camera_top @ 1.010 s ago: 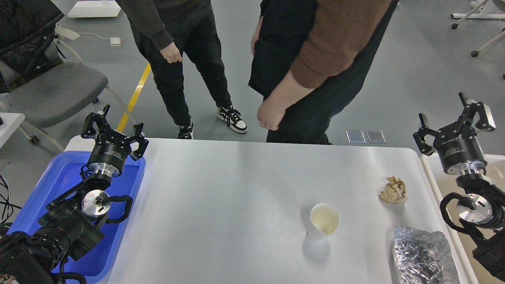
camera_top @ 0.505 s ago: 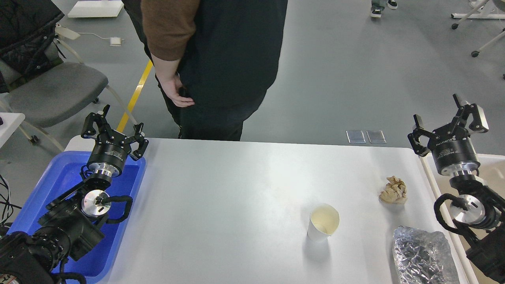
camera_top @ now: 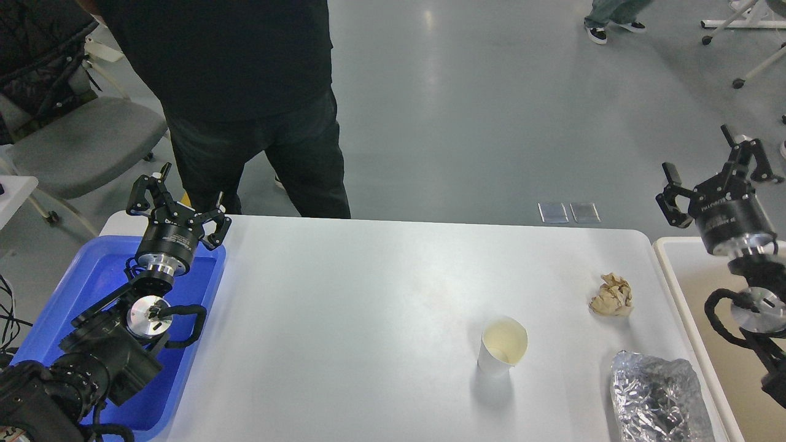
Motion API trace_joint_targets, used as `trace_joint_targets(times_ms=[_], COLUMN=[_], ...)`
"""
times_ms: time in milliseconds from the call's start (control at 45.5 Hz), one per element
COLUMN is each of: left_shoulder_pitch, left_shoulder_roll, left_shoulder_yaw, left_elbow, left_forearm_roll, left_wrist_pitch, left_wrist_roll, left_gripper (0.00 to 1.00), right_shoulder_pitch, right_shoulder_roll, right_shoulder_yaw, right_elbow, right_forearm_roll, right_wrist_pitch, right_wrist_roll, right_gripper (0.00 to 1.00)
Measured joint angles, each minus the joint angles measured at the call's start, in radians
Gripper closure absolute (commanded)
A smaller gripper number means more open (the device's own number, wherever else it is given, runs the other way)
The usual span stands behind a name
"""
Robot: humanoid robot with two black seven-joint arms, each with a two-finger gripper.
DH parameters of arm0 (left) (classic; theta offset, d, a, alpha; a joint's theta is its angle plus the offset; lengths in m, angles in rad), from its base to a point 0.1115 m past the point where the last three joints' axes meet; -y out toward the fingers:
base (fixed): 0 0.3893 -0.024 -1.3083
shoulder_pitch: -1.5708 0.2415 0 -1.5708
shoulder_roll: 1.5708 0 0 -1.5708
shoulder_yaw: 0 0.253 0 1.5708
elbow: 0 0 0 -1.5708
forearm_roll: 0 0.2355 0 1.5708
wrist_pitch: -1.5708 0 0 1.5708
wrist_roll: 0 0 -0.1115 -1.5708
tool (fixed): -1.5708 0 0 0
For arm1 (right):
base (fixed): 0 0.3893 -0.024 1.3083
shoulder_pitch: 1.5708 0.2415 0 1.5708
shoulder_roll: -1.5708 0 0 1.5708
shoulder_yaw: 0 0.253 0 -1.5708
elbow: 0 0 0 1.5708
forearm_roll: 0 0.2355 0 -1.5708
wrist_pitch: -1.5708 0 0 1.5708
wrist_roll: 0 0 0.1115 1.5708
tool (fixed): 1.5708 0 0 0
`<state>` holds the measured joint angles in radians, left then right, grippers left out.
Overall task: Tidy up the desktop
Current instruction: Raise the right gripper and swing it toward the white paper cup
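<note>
The white desktop [camera_top: 368, 307] fills the middle of the head view. On its right part stand a white paper cup [camera_top: 503, 345], a crumpled brown paper ball [camera_top: 612, 295] and a crinkled silver foil bag [camera_top: 656, 400] at the front right corner. My left gripper [camera_top: 178, 199] is open and empty above the far end of the blue tray. My right gripper [camera_top: 715, 178] is open and empty, raised above the far end of the beige bin, to the right of the paper ball.
A blue plastic tray [camera_top: 80, 294] lies at the left edge under my left arm. A beige rimmed bin [camera_top: 669, 264] stands at the right edge. A person in black [camera_top: 245, 92] stands at the table's far left side. A grey chair [camera_top: 80, 141] is at far left.
The person walked left along the far side of the table. My right gripper moved right and slightly up. The left arm and the objects on the desktop have not moved.
</note>
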<state>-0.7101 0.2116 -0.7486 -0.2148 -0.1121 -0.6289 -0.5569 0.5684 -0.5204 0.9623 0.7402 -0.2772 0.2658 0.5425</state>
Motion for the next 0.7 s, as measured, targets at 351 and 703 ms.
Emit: trace_joint_targets(times_ms=[351,703], left_shoulder_pitch=[0.0,0.0], left_shoulder_roll=[0.0,0.0], left_shoulder_yaw=[0.0,0.0], left_elbow=[0.0,0.0], left_forearm_roll=[0.0,0.0], left_wrist_pitch=[0.0,0.0], left_wrist_roll=[0.0,0.0], left_gripper=[0.0,0.0], right_shoulder_pitch=[0.277,0.579], right_shoulder_roll=[-0.136,-0.182], right_shoulder_yaw=[-0.421,-0.872], right_elbow=[-0.001,0.051], right_forearm_roll=[-0.274,-0.699], right_wrist_pitch=[-0.006,-0.006], right_wrist_roll=[0.0,0.043], right_gripper=[0.0,0.0])
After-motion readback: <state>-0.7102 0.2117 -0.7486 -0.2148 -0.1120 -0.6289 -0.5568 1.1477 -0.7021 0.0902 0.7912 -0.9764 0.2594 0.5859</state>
